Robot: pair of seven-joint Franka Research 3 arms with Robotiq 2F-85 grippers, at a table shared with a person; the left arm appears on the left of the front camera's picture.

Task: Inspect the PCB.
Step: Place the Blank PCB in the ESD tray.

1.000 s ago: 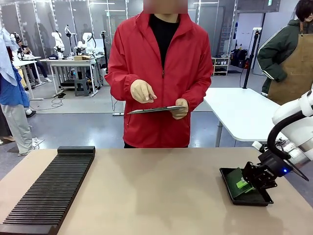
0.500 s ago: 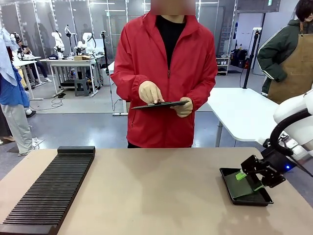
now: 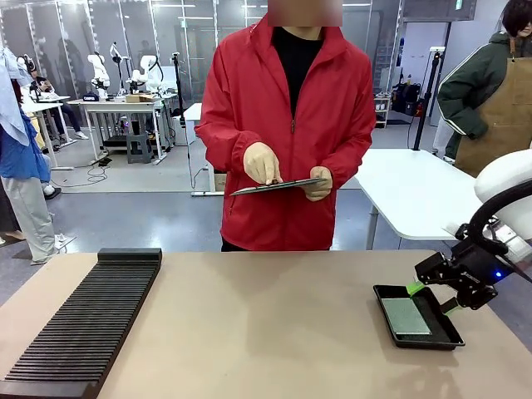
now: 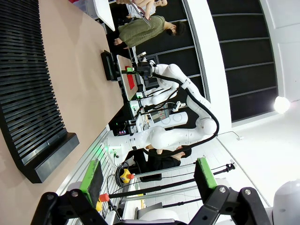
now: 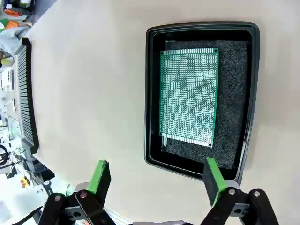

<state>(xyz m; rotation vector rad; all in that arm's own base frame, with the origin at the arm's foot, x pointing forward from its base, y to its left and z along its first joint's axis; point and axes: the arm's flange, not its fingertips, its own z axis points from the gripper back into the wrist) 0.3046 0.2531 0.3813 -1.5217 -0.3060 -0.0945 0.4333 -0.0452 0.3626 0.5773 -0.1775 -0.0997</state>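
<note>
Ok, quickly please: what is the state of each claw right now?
Left claw: open, holding nothing.
Right claw: open, holding nothing, raised above the PCB that lies flat in the black tray.

White right arm's black green-padded gripper (image 3: 432, 296) hangs low, jaws wide, empty; left gripper (image 4: 146, 176) likewise wide, empty.

left gripper (image 4: 147, 180) is wide open with nothing between its green pads (image 4: 92, 180), black slotted rack (image 4: 28, 89) sits up and left of them, small black tray (image 4: 107, 65) way beyond
</note>
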